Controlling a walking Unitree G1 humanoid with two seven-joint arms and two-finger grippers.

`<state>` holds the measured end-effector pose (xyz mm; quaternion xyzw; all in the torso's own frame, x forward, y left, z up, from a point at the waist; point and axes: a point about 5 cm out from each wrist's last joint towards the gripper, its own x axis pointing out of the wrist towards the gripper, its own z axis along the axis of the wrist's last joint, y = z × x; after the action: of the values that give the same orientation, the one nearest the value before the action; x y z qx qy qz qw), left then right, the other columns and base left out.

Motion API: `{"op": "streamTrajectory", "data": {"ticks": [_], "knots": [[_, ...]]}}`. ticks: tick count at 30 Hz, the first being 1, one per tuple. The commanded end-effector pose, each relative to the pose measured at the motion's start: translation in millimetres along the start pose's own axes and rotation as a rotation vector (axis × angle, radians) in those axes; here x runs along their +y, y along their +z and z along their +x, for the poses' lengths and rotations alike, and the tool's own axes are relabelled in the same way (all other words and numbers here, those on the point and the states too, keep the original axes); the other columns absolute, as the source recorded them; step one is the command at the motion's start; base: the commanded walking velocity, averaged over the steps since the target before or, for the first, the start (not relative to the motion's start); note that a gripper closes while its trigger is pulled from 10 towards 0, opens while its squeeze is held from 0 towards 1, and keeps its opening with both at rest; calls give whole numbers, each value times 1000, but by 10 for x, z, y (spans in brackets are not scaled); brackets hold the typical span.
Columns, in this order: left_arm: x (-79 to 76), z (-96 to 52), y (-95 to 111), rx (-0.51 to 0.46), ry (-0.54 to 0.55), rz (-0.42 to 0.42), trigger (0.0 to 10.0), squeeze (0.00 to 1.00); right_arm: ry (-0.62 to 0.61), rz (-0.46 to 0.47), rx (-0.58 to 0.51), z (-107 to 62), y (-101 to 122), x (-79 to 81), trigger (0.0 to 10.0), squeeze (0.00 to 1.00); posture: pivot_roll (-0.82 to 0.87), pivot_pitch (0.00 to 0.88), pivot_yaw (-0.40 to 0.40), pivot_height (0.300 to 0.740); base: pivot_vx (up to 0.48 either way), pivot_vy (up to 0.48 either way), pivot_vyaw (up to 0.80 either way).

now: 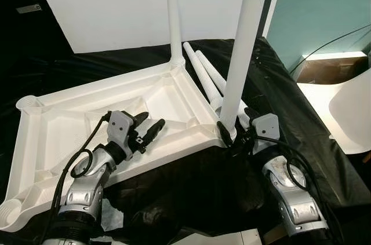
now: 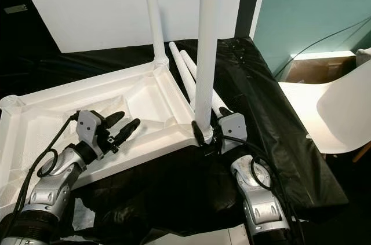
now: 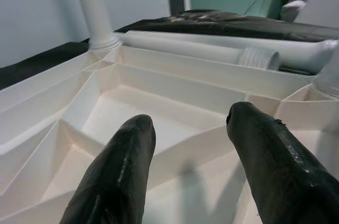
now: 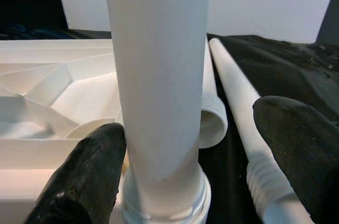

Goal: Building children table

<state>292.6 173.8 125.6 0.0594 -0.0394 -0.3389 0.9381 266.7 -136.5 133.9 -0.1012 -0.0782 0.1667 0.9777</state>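
Right gripper straddles the near leg at the tabletop corner, 5 o'clock — fingers spread, not gripping; close squarely, twist straight — left gripper open, empty

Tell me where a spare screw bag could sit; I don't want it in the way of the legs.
Free: the black cloth right of the right pincer, toward the table edge, and the tabletop's inner panel ahead of the open left pincer. Crowded: the corner where the right pincer straddles the standing leg, beside two loose legs.
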Motion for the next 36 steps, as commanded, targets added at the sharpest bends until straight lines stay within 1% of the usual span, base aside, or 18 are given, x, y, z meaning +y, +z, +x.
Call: {"op": "streamTrajectory", "data": {"ticks": [1,2,5,6,7,8,9,10,11,12,13,20,21,23,25,28,31,36], "knots": [[201,-90,-102,50,411,-16,10000,0,34,24,28,-40,-18,-11,10000,0,-67,0,39,740,0,0,0],[201,-90,-102,50,411,-16,10000,0,34,24,28,-40,-18,-11,10000,0,-67,0,39,740,0,0,0],[205,-97,-118,48,418,-11,10000,0,87,31,35,-52,-17,28,9961,0,-65,0,36,740,0,0,0],[207,-91,-118,43,419,-5,10000,0,111,37,40,-54,-20,43,4510,0,-63,0,34,740,0,0,0],[210,-85,-118,38,419,-1,10000,0,123,41,42,-56,-20,50,3608,0,-63,0,34,740,0,0,0],[210,-85,-118,38,419,-1,10000,0,123,41,42,-56,-20,50,3608,0,-63,0,34,740,0,0,0],[210,-72,-111,30,418,0,10000,0,126,41,41,-57,-16,48,2078,0,-64,0,33,740,0,0,0],[210,-72,-111,30,418,0,10000,0,126,41,41,-57,-16,48,2078,0,-64,0,33,740,0,0,0],[208,-60,-105,26,415,0,10000,0,123,35,35,-59,-8,38,1059,0,-66,0,33,740,0,0,0],[208,-60,-105,26,415,0,10000,0,123,35,35,-59,-8,38,1059,0,-66,0,33,740,0,0,0],[205,-51,-102,22,414,1,10000,0,114,30,27,-62,5,24,0,0,-68,0,34,740,0,0,0],[202,-65,-71,-2,429,13,10000,0,97,21,11,-84,53,-15,0,0,-75,0,38,740,0,0,0],[199,-98,-60,-16,470,7,10000,0,82,12,3,-103,73,-34,10000,0,-76,0,43,740,0,0,0],[147,-185,-54,-38,547,-15,10000,0,48,-1,-4,-143,92,-75,10000,0,-77,0,45,740,0,0,0],[93,-283,-91,-37,611,-35,10000,0,41,-1,3,-168,88,-92,10000,0,-70,0,42,740,0,0,0],[74,-327,-114,-32,635,-42,10000,0,43,4,9,-176,82,-93,10000,0,-68,0,41,740,0,0,0],[30,-442,-160,-9,658,-43,10000,0,76,57,56,-184,18,-69,10000,0,-51,0,37,740,0,0,0],[24,-499,-150,-10,659,-35,10000,0,105,84,87,-183,-38,-32,10000,0,-40,0,35,740,0,0,0]]}}
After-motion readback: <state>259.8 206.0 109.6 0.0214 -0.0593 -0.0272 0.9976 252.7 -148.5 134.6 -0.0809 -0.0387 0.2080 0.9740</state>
